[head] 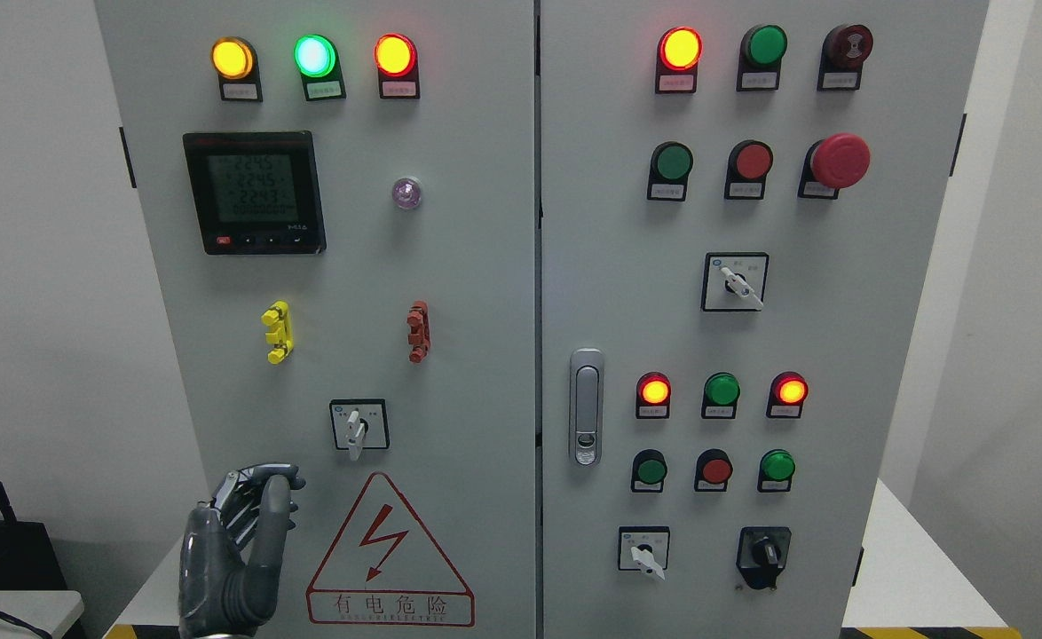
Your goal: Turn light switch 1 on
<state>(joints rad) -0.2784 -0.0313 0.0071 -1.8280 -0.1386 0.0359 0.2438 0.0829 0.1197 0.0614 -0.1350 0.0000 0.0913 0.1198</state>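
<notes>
A grey electrical cabinet fills the head view. On its left door a white-handled rotary switch sits on a square plate, its handle pointing down. My left hand is raised at the lower left, in front of the door. It hangs below and to the left of that switch, a hand's width away. Its fingers are curled toward the thumb and hold nothing. Three more rotary switches are on the right door: one at mid-height, one at the bottom, and a black one. No right arm shows.
Lit lamps run along the top of the left door above a digital meter. A red shock-warning triangle is beside my hand. The right door carries push buttons, a red emergency stop and a door latch.
</notes>
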